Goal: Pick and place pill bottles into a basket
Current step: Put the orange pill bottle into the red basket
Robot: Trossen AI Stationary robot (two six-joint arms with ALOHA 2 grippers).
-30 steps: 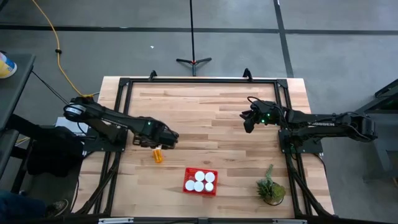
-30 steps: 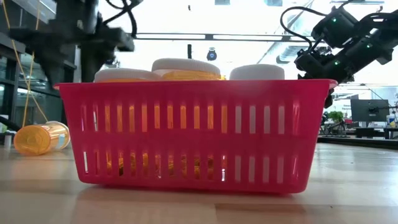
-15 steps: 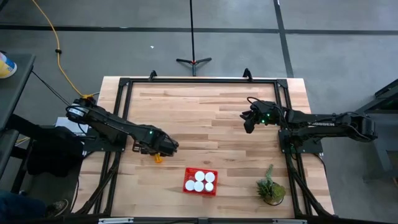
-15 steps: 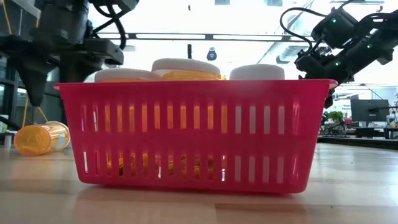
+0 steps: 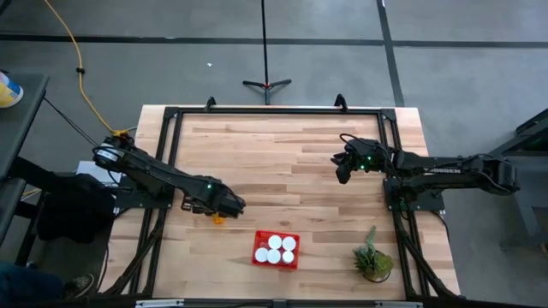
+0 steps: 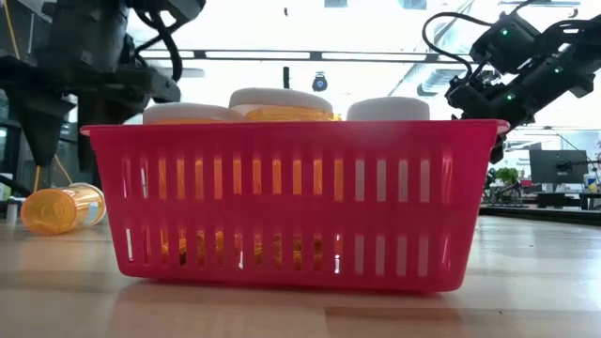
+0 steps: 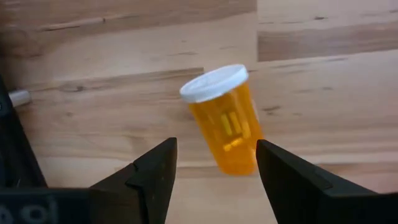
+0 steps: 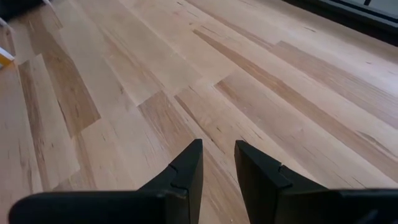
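One pill bottle point(image 7: 225, 121), amber with a white cap, lies on its side on the wood at the table's left; the low view shows the bottle point(image 6: 61, 208) left of the basket. My left gripper point(image 7: 214, 171) hangs over it pointing down, open, one finger on each side of the bottle's bottom end and clear of it. The red mesh basket point(image 5: 276, 249) stands near the front edge with several white-capped bottles upright inside. My right gripper point(image 5: 342, 171) waits above the table's right half, with a narrow gap between its fingers and nothing in it.
A small green potted plant point(image 5: 373, 257) stands at the front right. A black frame point(image 5: 257, 109) runs around the table top. Bare wood lies between the lying bottle point(image 5: 217, 219) and the basket point(image 6: 291, 202), and across the table's middle and far part.
My left gripper has come down toward the lying bottle and a little toward the table's near edge, so that in the high view it now covers most of the bottle. The bottle has stayed where it was.
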